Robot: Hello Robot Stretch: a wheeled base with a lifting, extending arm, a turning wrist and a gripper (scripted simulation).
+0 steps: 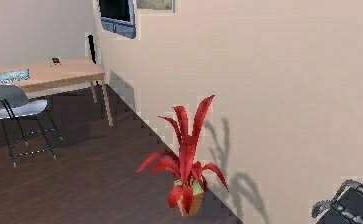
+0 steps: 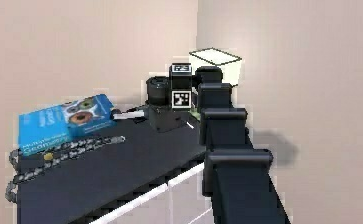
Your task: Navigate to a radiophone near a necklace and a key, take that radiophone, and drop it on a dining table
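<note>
In the arm side view the arm (image 2: 224, 140) reaches out over a dark cabinet top (image 2: 139, 170). Its two white marker squares (image 2: 179, 82) stand at the far end, with the gripper (image 2: 155, 93) just left of them. A dark blocky thing (image 2: 170, 123), perhaps the radiophone, sits on the top right at the gripper. I cannot tell whether the gripper holds anything. A chain-like necklace (image 2: 74, 153) lies stretched across the top at the left. A small pale thin thing (image 2: 129, 115) lies between the chain and the gripper. In the forward view a wooden table (image 1: 64, 72) stands far left.
In the arm side view a blue book (image 2: 64, 120) lies on the cabinet top by the wall, and a cream box shape (image 2: 217, 64) stands in the corner beyond the arm. Ahead, a red-leaved potted plant (image 1: 187, 165) stands by the wall. A grey chair (image 1: 19, 110) sits at the table, under a wall screen (image 1: 118, 17).
</note>
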